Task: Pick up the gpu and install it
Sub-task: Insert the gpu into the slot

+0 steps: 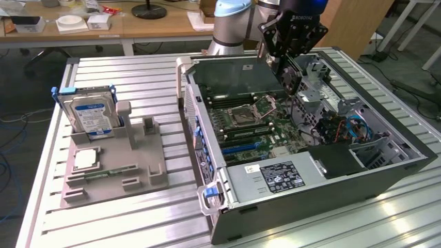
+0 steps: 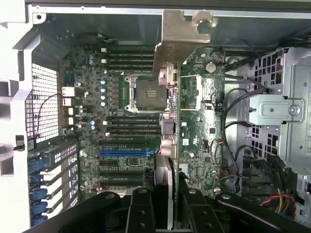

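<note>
While the slatted metal worktop [image 1: 138,217] carries everything, the open computer case [image 1: 310,206] lies on its side toward the exterior view's right, its motherboard [image 1: 241,121] facing up; a labelled power supply [image 1: 276,178] fills the near end; a grey fixture tray [image 1: 131,160] sits well apart on the exterior view's left, holding an upright hard drive [image 1: 90,116] with a blue label, a square processor [image 1: 84,159] and a narrow memory stick [image 1: 103,173]. Above the far end of the case the arm [image 1: 231,26] reaches down, and its tool [image 1: 288,77] is closed on the gpu [image 1: 286,82], fingers [image 2: 141,206] pressed against both faces of the card. Around the card stand a silver drive cage [image 2: 274,109] and loose cables [image 1: 344,126] on one side, the processor socket [image 2: 146,92] and rows of dark slots on the other; a blue slot [image 2: 124,153] lies among the expansion slots, beside the card's edge in the wrist view. Held above the board, the gpu [image 2: 167,128] touches nothing but the tool; it stands on edge, thin side toward the wrist camera; its long axis runs straight away from the tool, with the silver bracket [image 2: 179,34] at the far end, near the case's inner wall; in the exterior view it hangs roughly upright beneath the tool.
</note>
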### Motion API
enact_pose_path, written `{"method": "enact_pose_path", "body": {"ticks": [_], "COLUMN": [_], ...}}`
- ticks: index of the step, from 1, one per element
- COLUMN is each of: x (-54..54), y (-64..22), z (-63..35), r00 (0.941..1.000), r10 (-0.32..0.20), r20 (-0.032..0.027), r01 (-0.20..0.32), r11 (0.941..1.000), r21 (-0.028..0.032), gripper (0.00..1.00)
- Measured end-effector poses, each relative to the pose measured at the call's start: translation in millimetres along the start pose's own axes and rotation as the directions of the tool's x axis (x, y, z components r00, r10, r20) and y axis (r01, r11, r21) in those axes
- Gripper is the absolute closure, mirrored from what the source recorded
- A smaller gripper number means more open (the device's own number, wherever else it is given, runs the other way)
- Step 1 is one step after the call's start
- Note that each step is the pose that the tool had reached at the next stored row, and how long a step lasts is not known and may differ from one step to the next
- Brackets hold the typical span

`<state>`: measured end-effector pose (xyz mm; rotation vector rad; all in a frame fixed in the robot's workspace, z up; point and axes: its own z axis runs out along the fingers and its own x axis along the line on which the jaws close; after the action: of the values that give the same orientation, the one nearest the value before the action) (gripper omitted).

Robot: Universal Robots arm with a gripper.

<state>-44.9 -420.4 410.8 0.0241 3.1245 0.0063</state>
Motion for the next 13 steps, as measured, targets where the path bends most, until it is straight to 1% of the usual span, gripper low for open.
{"method": "enact_pose_path", "body": {"ticks": [3,7,10,13], "x": [0.0,0.0,0.0,0.0], "y": [0.0,0.0,0.0,0.0], "z": [0.0,0.1,0.1,0.1], "r00": [0.9999,0.9978,0.9937,0.9877], "r10": [-0.012,-0.067,-0.112,-0.156], "r20": [-0.0001,-0.0002,-0.0004,-0.0004], "r01": [0.012,0.067,0.112,0.156], "r11": [0.9999,0.9978,0.9937,0.9877], "r21": [-0.0002,-0.0012,-0.002,-0.0027], "gripper": [0.73,0.73,0.73,0.73]}}
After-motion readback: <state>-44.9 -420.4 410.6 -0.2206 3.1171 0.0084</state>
